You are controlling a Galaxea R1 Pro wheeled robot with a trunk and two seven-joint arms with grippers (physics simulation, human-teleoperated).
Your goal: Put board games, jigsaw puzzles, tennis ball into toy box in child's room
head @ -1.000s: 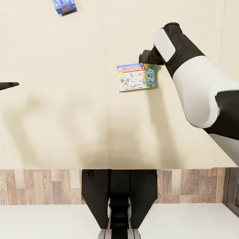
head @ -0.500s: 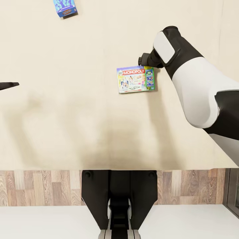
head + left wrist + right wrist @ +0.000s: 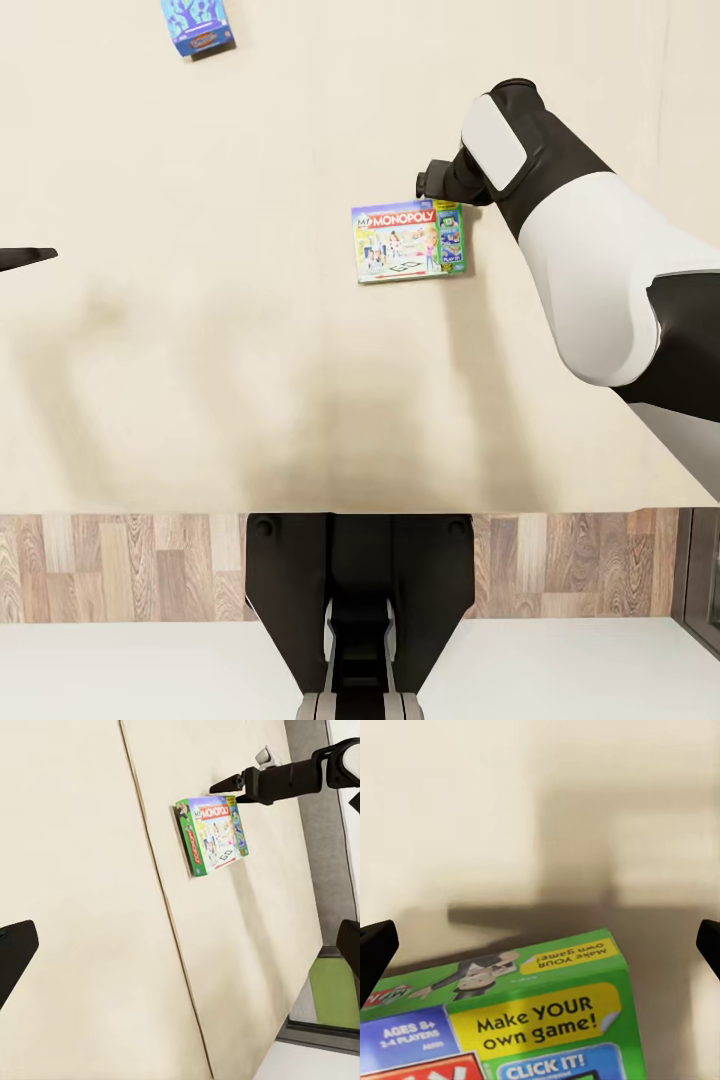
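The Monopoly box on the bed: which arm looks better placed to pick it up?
The right. Its pincer hovers at the far edge of the Monopoly box, fingers spread wide in the right wrist view. The left pincer sits far off at the side of the bed, nowhere near the box.

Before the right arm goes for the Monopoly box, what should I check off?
1. Monopoly box lies flat on the bed: ok.
2. Right gripper at the box's far edge: ok.
3. Right fingers spread wide, tips at the edges of the right wrist view: ok.
4. Fingers straddling the box: not ok, it sits off-centre below them.
5. Nothing beside the box; the blue box lies far off: ok.
6. Left gripper state: open.
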